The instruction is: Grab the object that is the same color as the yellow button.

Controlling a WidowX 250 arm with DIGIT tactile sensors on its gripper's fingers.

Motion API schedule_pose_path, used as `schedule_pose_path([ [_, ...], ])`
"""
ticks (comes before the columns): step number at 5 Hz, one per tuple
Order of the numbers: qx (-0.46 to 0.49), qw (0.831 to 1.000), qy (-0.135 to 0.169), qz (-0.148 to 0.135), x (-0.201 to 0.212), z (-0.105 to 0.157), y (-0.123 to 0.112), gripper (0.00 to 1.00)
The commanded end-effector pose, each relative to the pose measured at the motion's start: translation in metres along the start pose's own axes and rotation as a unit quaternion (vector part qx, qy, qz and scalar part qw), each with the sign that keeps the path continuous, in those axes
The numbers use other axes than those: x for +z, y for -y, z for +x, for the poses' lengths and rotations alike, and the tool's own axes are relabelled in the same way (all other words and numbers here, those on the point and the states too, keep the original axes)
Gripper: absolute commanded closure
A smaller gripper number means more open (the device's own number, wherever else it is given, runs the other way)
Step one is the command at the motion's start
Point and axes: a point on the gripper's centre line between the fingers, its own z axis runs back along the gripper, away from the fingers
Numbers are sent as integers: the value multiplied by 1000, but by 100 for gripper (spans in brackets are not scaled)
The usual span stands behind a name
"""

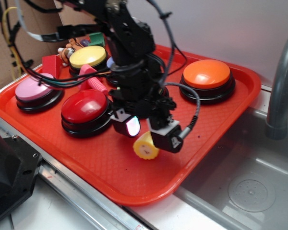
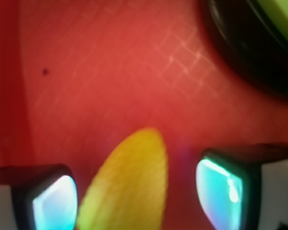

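Corn cob stub [image 1: 145,146], small, yellow and tapered, is seen on the red tray [image 1: 96,167], near the tray's front part, with its paler flat end face turned toward the exterior camera. It lies between the two fingertips of the gripper [image 1: 146,134], whose jaws are spread apart on either side of it. In the wrist view the corn cob stub [image 2: 127,184] appears as a blurred yellow taper pointing away from the camera; it lies closer to the left fingertip [image 2: 53,203] than to the right fingertip [image 2: 221,189], and a gap of red tray is visible beside the right one. Whether the left pad touches the corn cannot be told from the blur. Both pads glow with a pale cyan light.

Behind the arm, at the back of the tray, the yellow button [image 1: 88,56] is seen, a round dome on a black base, well apart from the corn. A red button [image 1: 84,105] stands just left of the gripper, a pink button [image 1: 34,90] farther left near the tray's edge, and an orange button [image 1: 206,74] at the right rear. Part of a light green dome on a black base [image 2: 273,28] is caught in the upper right corner of the wrist view. A red wedge-shaped block [image 1: 52,65] sits between the pink and yellow buttons. A small dark speck [image 2: 45,72] is marked on the tray surface. The tray rests on a white worktop [image 1: 249,187] beside a grey curved pipe [image 1: 282,91].
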Motion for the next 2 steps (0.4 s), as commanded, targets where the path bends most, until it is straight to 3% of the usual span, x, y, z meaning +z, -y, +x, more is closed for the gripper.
schedule_pose_path([
  [1, 2, 1000, 6, 6, 3, 5, 11, 2],
  [2, 1, 1000, 4, 11, 3, 5, 14, 91],
])
